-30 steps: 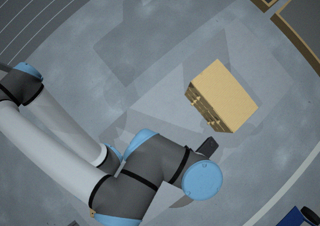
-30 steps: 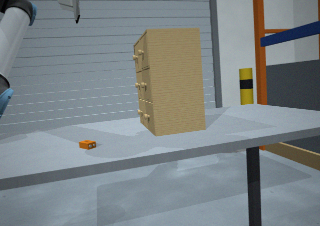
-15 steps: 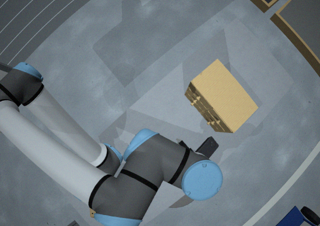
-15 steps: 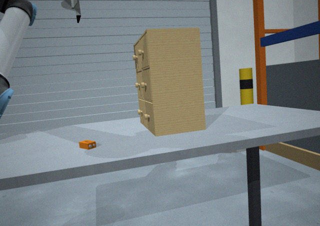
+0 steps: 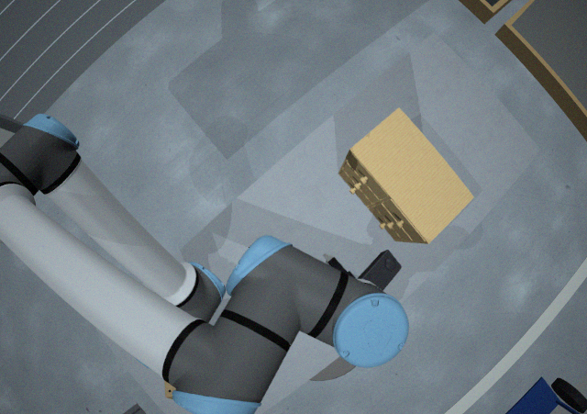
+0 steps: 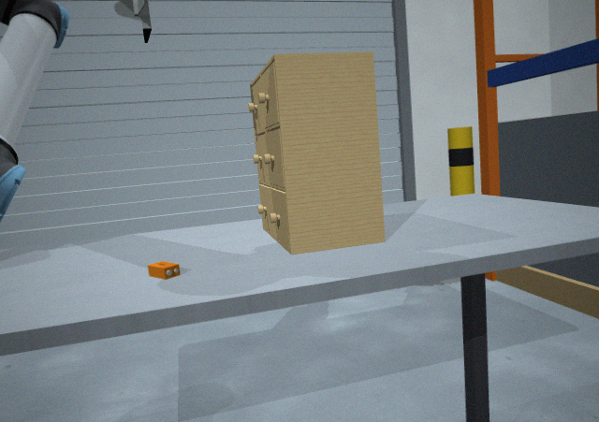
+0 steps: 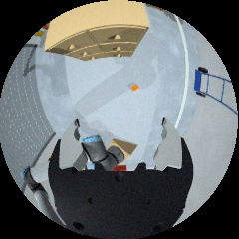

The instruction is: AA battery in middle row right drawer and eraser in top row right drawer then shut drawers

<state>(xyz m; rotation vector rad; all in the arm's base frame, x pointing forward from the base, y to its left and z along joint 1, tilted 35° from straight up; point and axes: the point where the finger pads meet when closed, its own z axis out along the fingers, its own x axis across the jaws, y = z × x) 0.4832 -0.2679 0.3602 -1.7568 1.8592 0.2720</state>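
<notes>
Wooden, the chest (image 5: 412,177) (image 6: 331,152) (image 7: 100,17) looks shut; my tool (image 6: 139,2) (image 7: 119,118) hangs wide open, gripping nothing. Neither battery nor eraser is identifiable on the worktop (image 6: 217,263) (image 7: 107,75). Grabbing the orange block (image 6: 163,269) (image 7: 134,88) by mistake could misfill a drawer.

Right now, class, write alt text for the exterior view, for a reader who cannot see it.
An upright wooden chest of drawers, every visible drawer shut, stands on a grey table. A small orange block lies nearby, below the raised robot jaws.
</notes>
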